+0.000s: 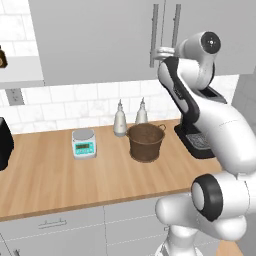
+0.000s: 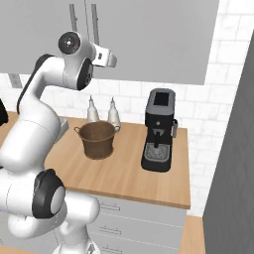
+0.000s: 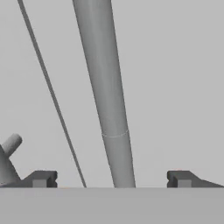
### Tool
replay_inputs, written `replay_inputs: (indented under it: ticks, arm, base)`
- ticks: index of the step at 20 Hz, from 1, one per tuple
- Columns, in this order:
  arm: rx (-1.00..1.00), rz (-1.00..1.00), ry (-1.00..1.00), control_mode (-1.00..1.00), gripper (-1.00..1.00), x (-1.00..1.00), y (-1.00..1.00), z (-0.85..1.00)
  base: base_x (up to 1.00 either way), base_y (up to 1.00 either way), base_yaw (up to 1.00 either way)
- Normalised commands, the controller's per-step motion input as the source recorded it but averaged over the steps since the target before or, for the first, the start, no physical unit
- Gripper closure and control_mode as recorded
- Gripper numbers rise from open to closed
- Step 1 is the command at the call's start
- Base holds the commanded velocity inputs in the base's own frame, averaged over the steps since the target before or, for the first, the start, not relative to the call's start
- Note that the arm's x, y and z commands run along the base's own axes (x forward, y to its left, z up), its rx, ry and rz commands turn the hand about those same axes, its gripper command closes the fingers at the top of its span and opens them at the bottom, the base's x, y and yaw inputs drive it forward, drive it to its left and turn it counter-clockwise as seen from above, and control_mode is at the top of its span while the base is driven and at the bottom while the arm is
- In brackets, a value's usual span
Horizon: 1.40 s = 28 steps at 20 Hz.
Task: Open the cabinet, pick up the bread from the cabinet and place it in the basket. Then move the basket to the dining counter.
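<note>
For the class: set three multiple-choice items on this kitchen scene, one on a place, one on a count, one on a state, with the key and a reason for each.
1. Where does the basket stand?
A. On the wood worktop
B. Inside the cabinet
C. On the floor

2. How many bottles stand behind the basket?
A. One
B. Two
C. Four

3. How is the hand?
A. Shut on the bread
B. Holding the basket
C. Open around a cabinet handle

Key: 1 A, it sits beside the scale; 2 B, a pair shows; 3 C, the fingertips flank the bar.
</note>
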Motion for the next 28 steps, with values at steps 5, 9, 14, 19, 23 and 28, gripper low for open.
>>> replay_inputs:
  ticks: [5,9,14,19,23,28]
  arm:
    - [0.0,0.0,0.0,-1.0,-1.0,0.66,-0.04,-0.03]
    - [0.0,0.0,0.0,-1.0,1.0,0.57,-0.04,-0.05]
    - [0.0,-0.01,0.0,-1.0,1.0,0.4,-0.16,-0.03]
    - [0.06,0.0,0.0,-1.0,1.0,0.04,-0.38,0.0]
    - [0.08,0.0,0.0,-1.0,1.0,-0.03,-0.34,0.07]
    - [0.06,-0.05,0.04,-1.0,1.0,-0.41,-0.39,0.1]
  base:
    - [0.0,0.0,0.0]
    - [0.0,0.0,0.0]
    - [0.0,0.0,0.0]
    - [0.0,0.0,0.0]
    - [0.0,0.0,0.0]
    - [0.0,0.0,0.0]
